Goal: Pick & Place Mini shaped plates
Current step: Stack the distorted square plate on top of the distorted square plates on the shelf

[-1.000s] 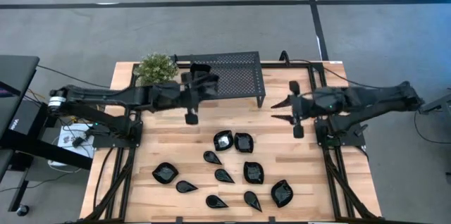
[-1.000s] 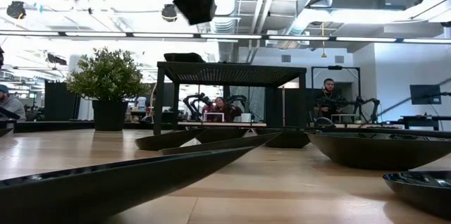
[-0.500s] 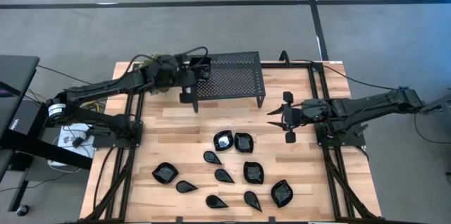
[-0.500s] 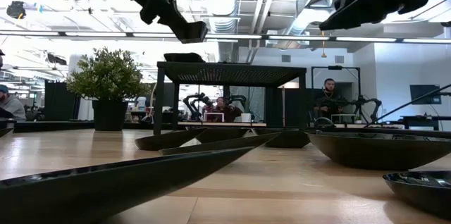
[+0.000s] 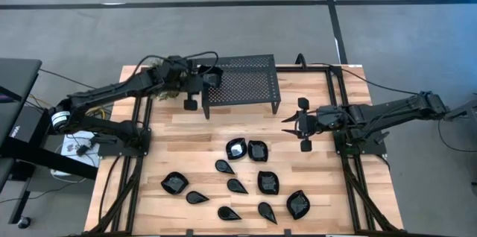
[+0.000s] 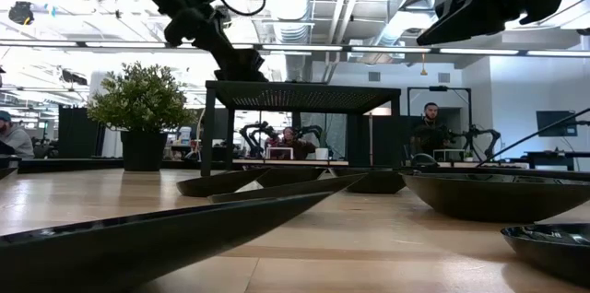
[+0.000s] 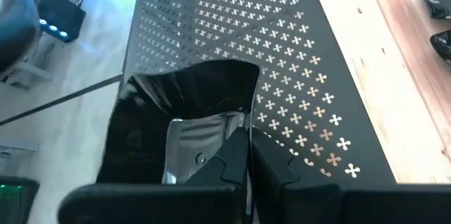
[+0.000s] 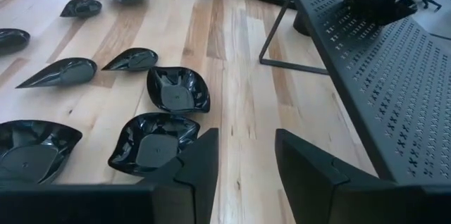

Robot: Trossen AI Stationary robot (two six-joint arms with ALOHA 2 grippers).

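Since earlier, left gripper point(image 7: 243, 171) has drawn left over the stand's point(image 5: 250, 80) far-left corner, arm outstretched, pinching a plate's point(image 7: 190, 104) rim; right gripper point(image 8: 243, 160) hovers agape, empty

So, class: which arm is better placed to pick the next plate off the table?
The right. Its right gripper hangs open and empty high beside the loose plates, while the left gripper is shut on a plate over the stand.

Bright, even overhead light; ceiling strips point(image 6: 277, 49) glare in the low view. The near plates point(image 6: 166, 238) there are blurred, and shadows stay soft.
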